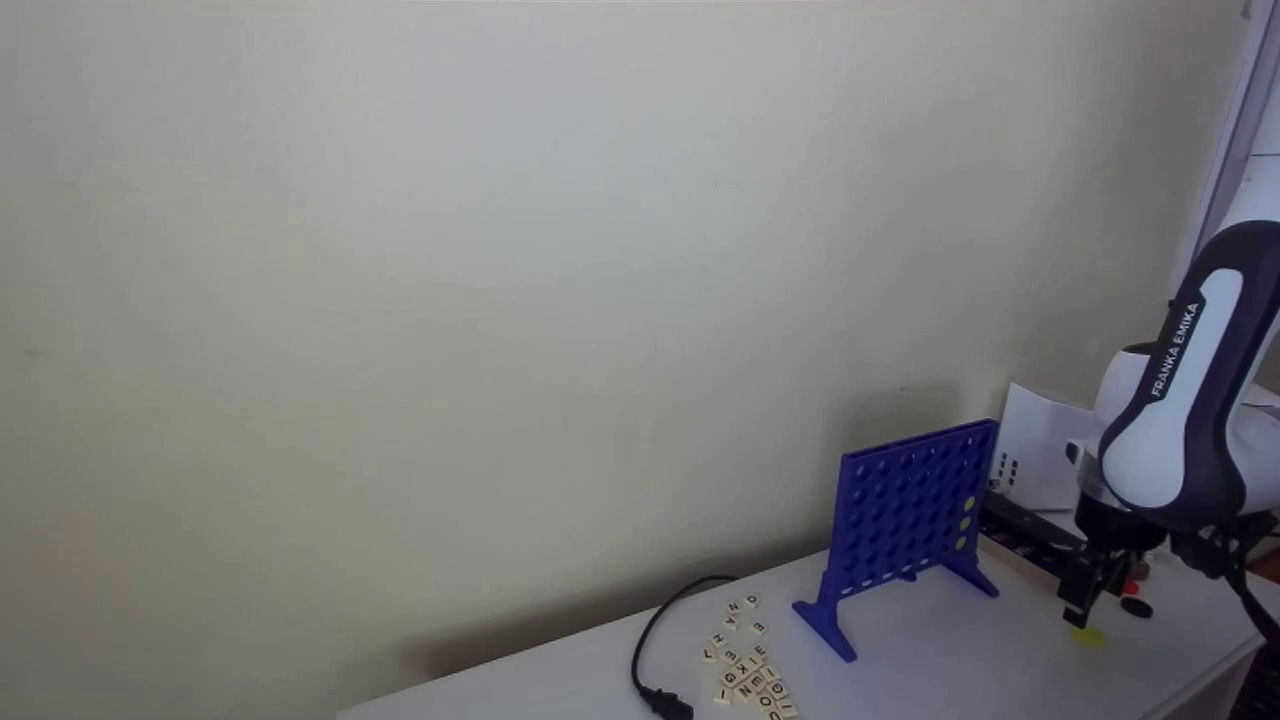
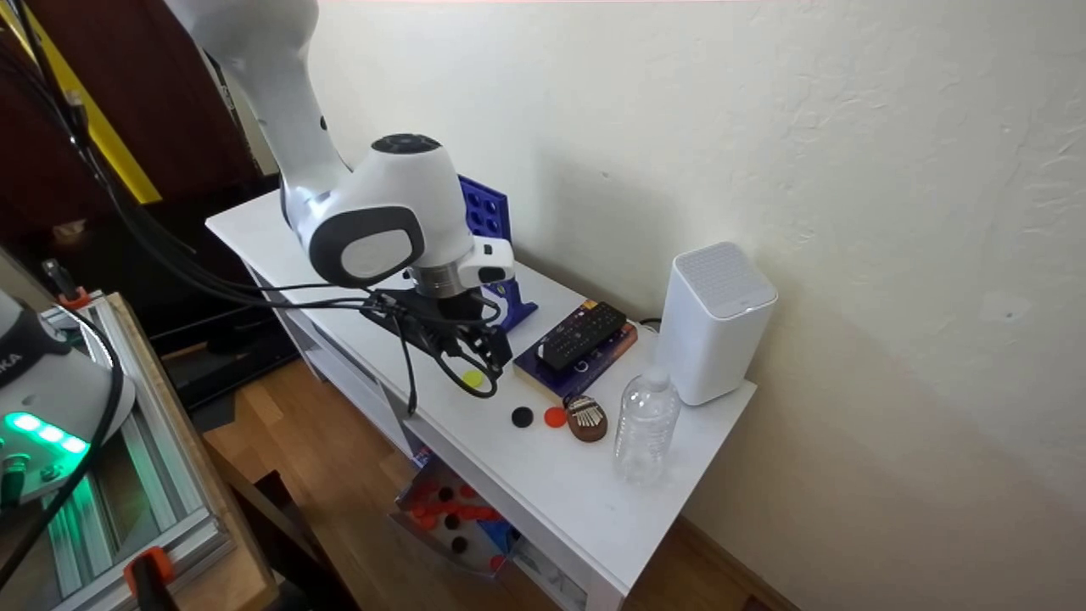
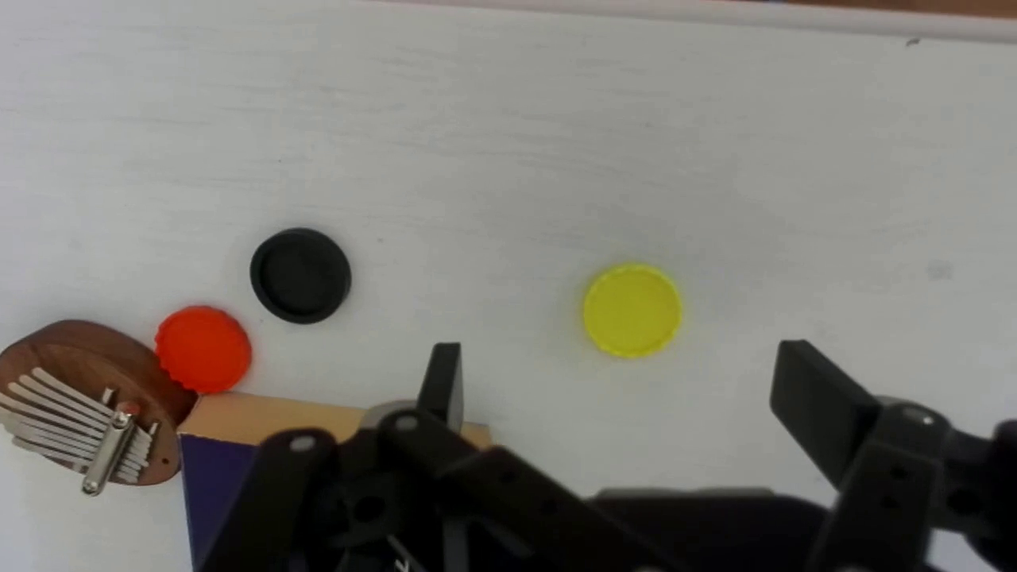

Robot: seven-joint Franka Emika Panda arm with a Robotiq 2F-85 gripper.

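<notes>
Gripper (image 3: 622, 380): jaws spread wide, nothing held; fingertips low over white table (image 2: 551, 484). Yellow disc (image 3: 632, 310): flat on table; in wrist view, just beyond gap between fingertips, apart from both. Black disc (image 3: 300, 276): farther left. Red disc (image 3: 203, 349): left of black disc, just beside wooden thumb piano (image 3: 87, 349). In exterior view: remote control (image 2: 583, 335) on book (image 2: 556, 382); clear bottle (image 2: 646, 433) right of thumb piano, white box (image 2: 713, 339) on its far side. Blue upright grid (image 1: 905, 510): three yellow counters (image 1: 965, 523) in right column.

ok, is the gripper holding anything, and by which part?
Nothing: the gripper stands open, and the yellow disc nearest it lies on the table.
</notes>
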